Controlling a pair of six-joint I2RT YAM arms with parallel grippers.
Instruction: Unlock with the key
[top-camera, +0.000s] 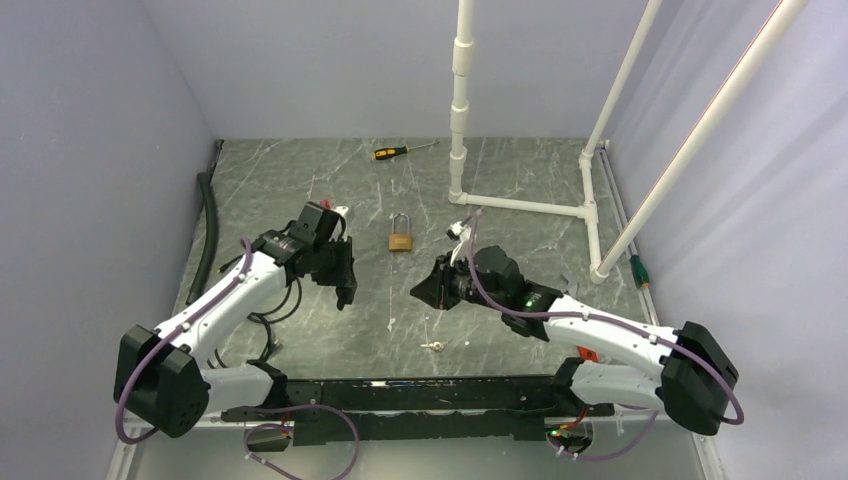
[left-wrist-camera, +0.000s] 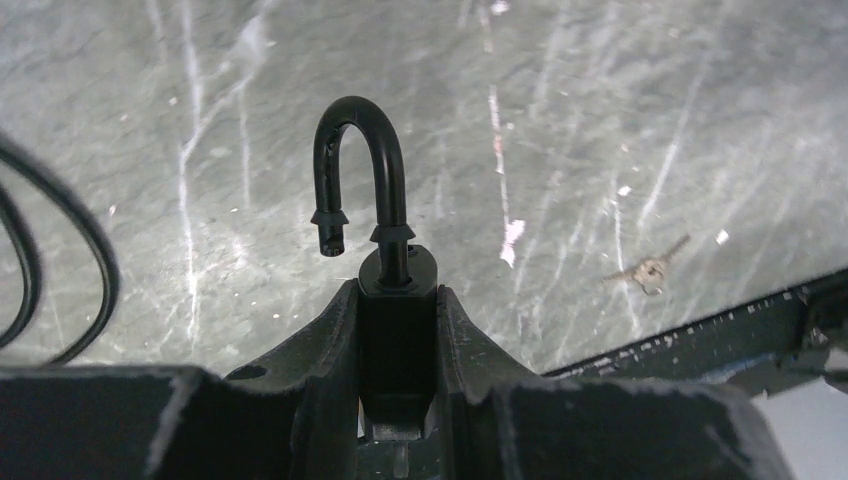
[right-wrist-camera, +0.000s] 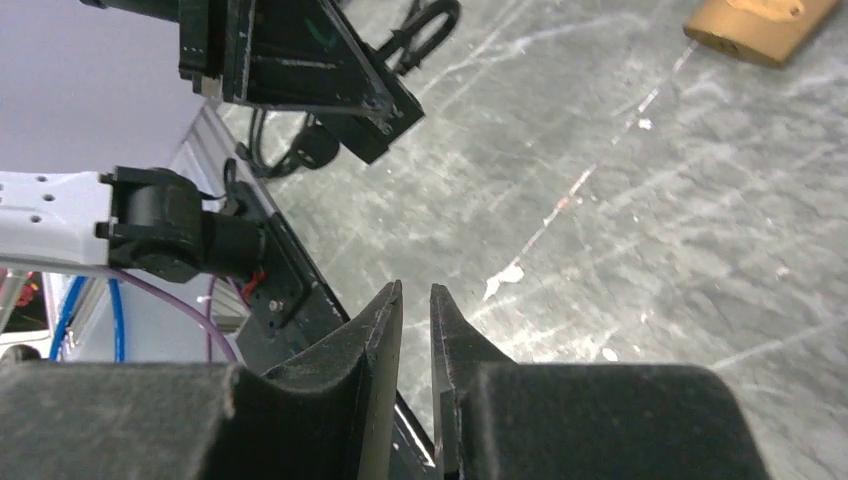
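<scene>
**Left arm.** It reaches from its base toward the middle of the table (top-camera: 300, 180). The wrist is bent so that the left gripper (top-camera: 347, 292) points down and back toward the near edge. The gripper is clamped on the body of a black padlock (left-wrist-camera: 397, 340), which sits squarely between the two fingers. The shackle (left-wrist-camera: 392, 180) projects past the fingertips. One leg is seated in the body and the other hangs free beside it.

**Right arm.** It is stretched low from its base toward the centre, with the right gripper (right-wrist-camera: 415, 292) aimed at the left gripper. Its fingers stand only a narrow slit apart and hold nothing.

**Key.** The key (top-camera: 433, 346) lies flat on the table. It is below and to the near side of the right gripper, touching neither gripper. In the left wrist view it lies ahead and to the right of the fingers.

**Other items.** A brass padlock (top-camera: 401, 241) lies beyond and between the two grippers. A screwdriver (top-camera: 400, 151) lies farther beyond.
</scene>
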